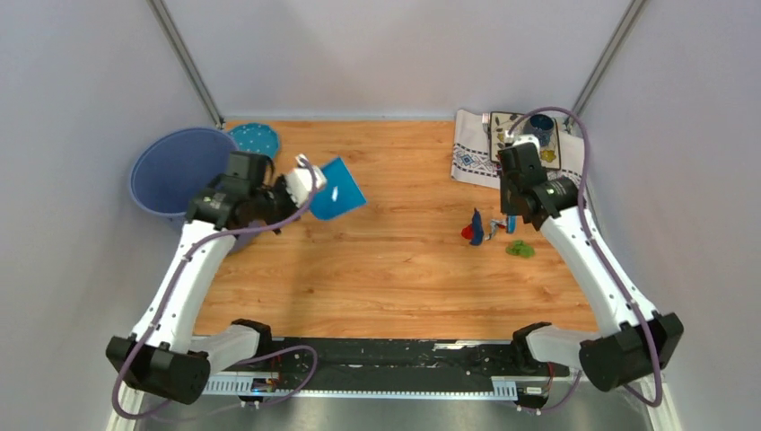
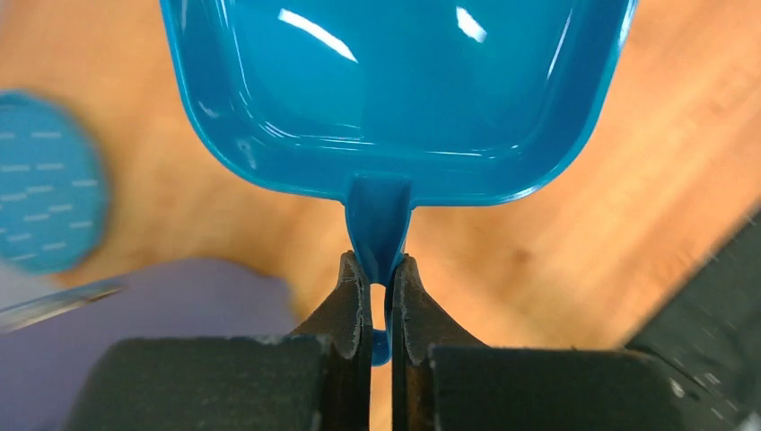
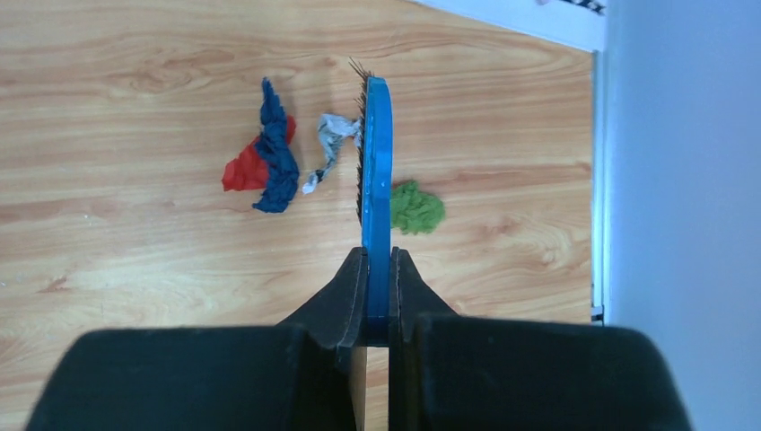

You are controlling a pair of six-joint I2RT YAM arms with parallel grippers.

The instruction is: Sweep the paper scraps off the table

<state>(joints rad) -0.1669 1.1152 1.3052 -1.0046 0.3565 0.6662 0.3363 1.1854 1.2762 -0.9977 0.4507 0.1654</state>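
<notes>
The right tool [image 3: 378, 269] is clenched on a blue brush [image 3: 377, 135], held on edge with its bristles low over the worktop [image 1: 386, 269]. The paper scraps [image 3: 269, 166] lie on the worktop around that brush. Red, dark blue and white-grey bits are just left of it, and a green bit [image 3: 415, 206] is just right. Well left of the brush, the left tool [image 2: 380, 280] grasps a blue dustpan [image 2: 395, 90] by its handle.

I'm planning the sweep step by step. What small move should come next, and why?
Probably lower the blue plastic dustpan, clamped in the left gripper, to the orange-brown wooden table beside the small crumpled paper scraps: it hangs far from them, while the right gripper's blue brush stands among them.
</notes>
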